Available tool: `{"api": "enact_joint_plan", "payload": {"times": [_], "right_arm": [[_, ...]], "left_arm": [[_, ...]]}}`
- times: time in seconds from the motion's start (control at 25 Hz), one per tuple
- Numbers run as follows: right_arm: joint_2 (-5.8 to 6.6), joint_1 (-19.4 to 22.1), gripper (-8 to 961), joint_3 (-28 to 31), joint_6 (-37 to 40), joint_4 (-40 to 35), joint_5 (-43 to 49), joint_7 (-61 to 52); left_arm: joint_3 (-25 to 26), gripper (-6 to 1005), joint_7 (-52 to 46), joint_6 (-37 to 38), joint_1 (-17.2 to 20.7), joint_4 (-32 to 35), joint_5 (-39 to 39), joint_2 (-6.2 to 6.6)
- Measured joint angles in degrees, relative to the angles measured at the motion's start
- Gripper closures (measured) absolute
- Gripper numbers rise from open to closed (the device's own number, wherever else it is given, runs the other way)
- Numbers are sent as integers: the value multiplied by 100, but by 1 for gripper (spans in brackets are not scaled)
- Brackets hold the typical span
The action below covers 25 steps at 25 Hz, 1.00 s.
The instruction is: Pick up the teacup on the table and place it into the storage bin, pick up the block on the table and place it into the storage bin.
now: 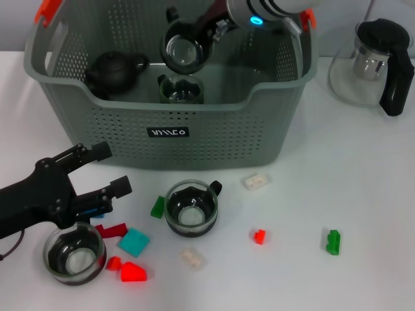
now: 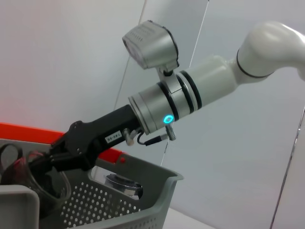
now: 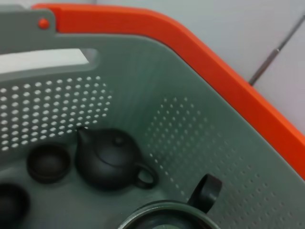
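Observation:
My right gripper (image 1: 192, 34) reaches in from the back right and is shut on a glass teacup (image 1: 183, 52), holding it tilted above the inside of the grey storage bin (image 1: 214, 139). The left wrist view shows the same right gripper (image 2: 52, 164) and its teacup (image 2: 40, 188) over the bin's rim (image 2: 143, 210). Another teacup (image 1: 181, 90) lies in the bin. Two more teacups (image 1: 191, 208) (image 1: 74, 254) stand on the table. My left gripper (image 1: 115, 169) is open beside the left one. A green block (image 1: 157, 207) and a teal block (image 1: 133, 241) lie nearby.
A black teapot (image 1: 117, 70) (image 3: 107, 160) and small dark cups (image 3: 47, 162) sit in the bin. More blocks lie scattered in front: red (image 1: 133, 272), beige (image 1: 192, 258), white (image 1: 257, 181), small red (image 1: 259, 236), green (image 1: 333, 241). A glass kettle (image 1: 376, 65) stands at the back right.

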<state>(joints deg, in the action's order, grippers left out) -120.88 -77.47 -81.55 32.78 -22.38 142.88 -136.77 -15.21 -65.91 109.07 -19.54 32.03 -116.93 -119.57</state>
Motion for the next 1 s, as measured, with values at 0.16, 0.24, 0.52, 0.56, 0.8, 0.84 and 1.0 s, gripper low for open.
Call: {"api": "enact_joint_plan", "payload": {"times": [0.16, 0.24, 0.52, 0.56, 0.8, 0.84, 1.0], "right_arm": [[-1, -13, 905, -61, -90, 84, -8, 0], [-2, -7, 905, -92, -85, 88, -12, 0], [-5, 24, 904, -131, -41, 143, -10, -6], [-7, 24, 904, -162, -46, 166, -9, -6], [-63, 34, 906, -397, -374, 350, -39, -5], [-67, 35, 906, -417, -411, 366, -47, -9], [-71, 48, 905, -519, -579, 392, -57, -27]], "left_arm": [[0, 157, 0, 0, -2, -23, 7, -2], [0, 157, 0, 0, -3, -23, 9, -4], [0, 158, 0, 0, 12, -21, 13, -5], [0, 159, 1, 1, 15, -21, 13, -5], [0, 160, 3, 1, 14, -21, 13, -5], [1, 160, 3, 0, 14, -21, 13, -5], [0, 161, 4, 1, 12, -21, 13, -5]]}}
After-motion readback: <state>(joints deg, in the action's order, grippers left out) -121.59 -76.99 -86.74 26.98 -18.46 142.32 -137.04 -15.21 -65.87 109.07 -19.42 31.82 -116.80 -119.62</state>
